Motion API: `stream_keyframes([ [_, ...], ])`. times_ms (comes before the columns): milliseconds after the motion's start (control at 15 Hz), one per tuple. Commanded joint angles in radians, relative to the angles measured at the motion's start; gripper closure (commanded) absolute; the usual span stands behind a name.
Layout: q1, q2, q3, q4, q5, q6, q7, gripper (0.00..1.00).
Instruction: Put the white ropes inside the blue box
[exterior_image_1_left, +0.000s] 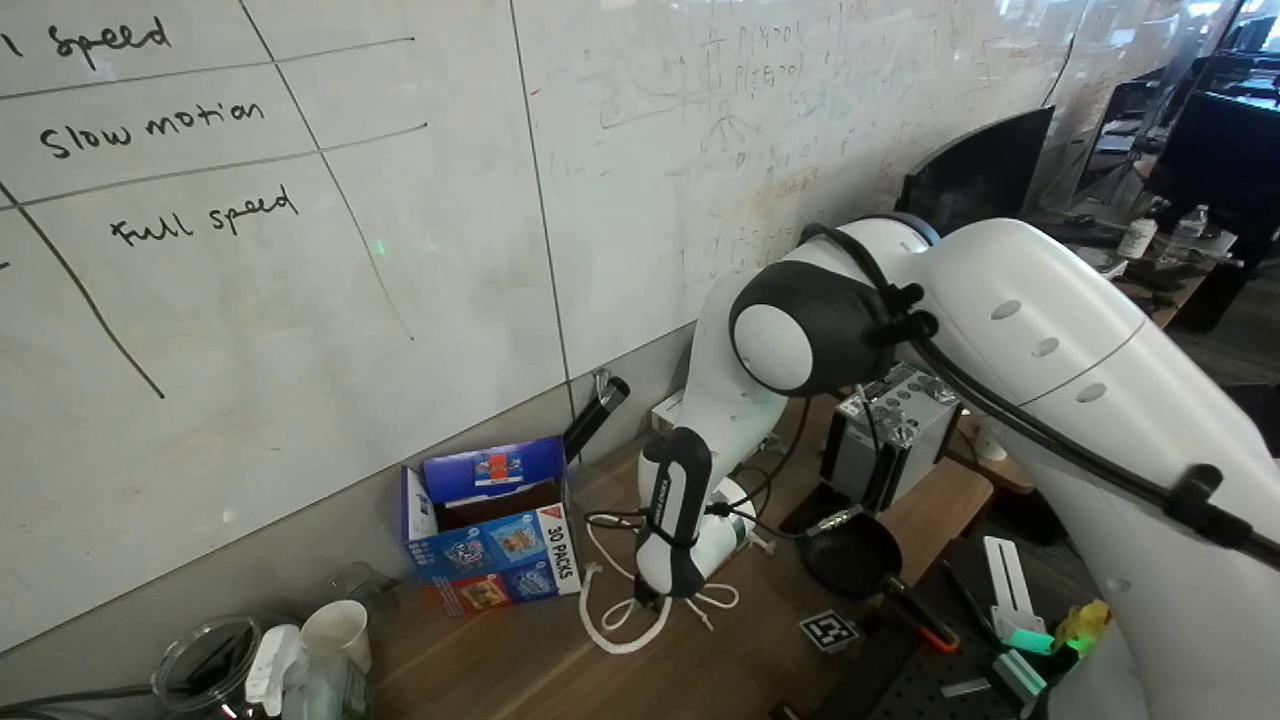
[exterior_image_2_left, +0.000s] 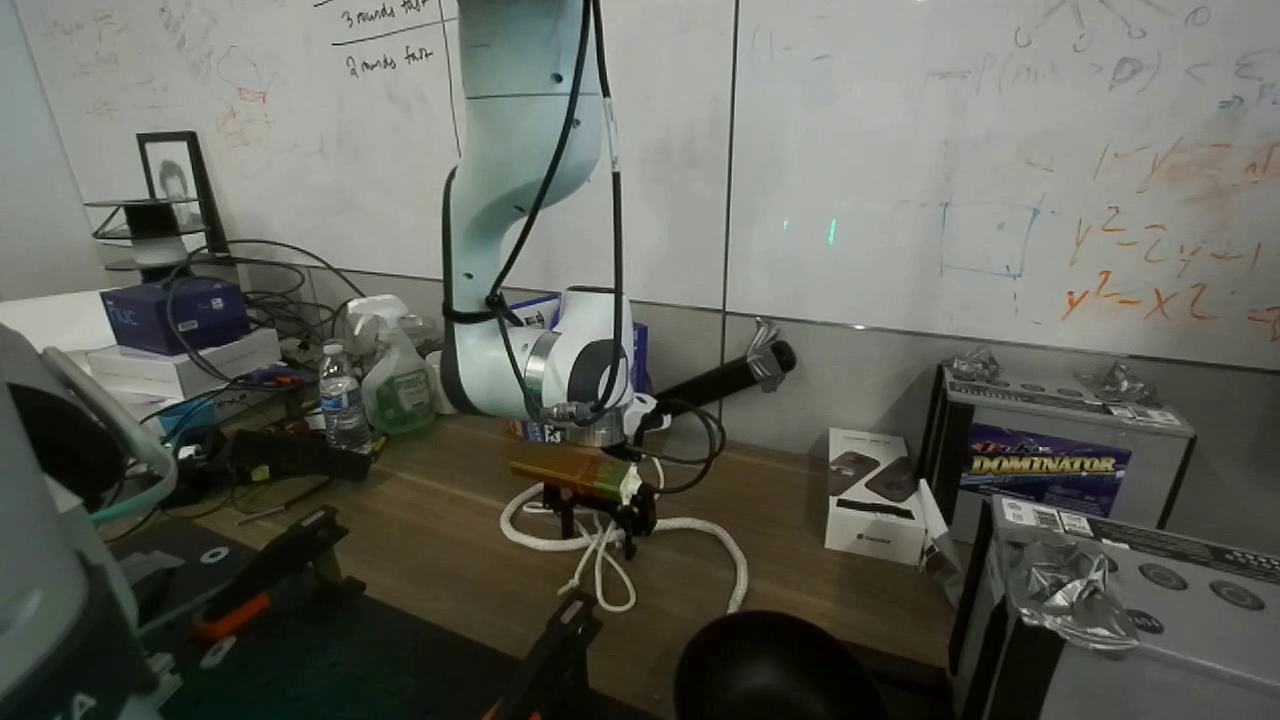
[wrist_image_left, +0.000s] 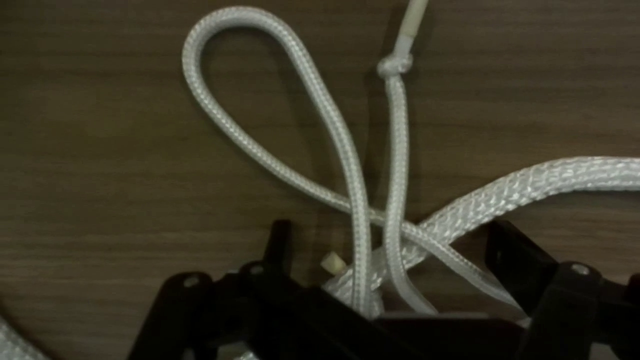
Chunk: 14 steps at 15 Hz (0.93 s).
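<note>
wrist view: we look down on the rope (wrist_image_left: 358, 200), white and braided, lying on the desk (wrist_image_left: 110, 150); a thin loop and a knotted end cross a thicker strand. the gripper (wrist_image_left: 390, 235) enters from the lower edge, its two fingers (wrist_image_left: 279, 250) spread well apart. strands pass between them, and we see none pinched; whether a finger touches the rope, we cannot tell. in an exterior view we find the box (exterior_image_1_left: 490, 555), blue with printed panels, upright on the desk below the whiteboard (exterior_image_1_left: 450, 280), its top open and its back flap raised. the rope lies outside it, between the box and the black pan (exterior_image_1_left: 850, 555), with a strand just beside the box's front corner. a square marker (exterior_image_1_left: 832, 631) lies near the pan, and a cup (exterior_image_1_left: 340, 635) stands on the box's other side. in an exterior view, the arm (exterior_image_2_left: 530, 150) reaches down with the gripper low over the rope, and most of the box is hidden behind the arm. to one side we note a water bottle (exterior_image_2_left: 343, 400) and a spray bottle (exterior_image_2_left: 400, 385) of green liquid; to the other, a white carton (exterior_image_2_left: 872, 495) and two grey batteries (exterior_image_2_left: 1050, 470).
</note>
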Motion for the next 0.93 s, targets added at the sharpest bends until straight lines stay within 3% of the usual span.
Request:
stream_keyframes([
  [0,0.038,0.008,-0.026,0.018,0.017,0.0,0.021,0.0],
  [733,0.066,0.001,-0.047,0.009,0.016,0.009,0.033,0.0],
  [800,0.065,0.0,-0.046,0.009,0.017,0.01,0.033,0.25],
  [867,0.062,-0.001,-0.044,0.009,0.017,0.008,0.032,0.28],
])
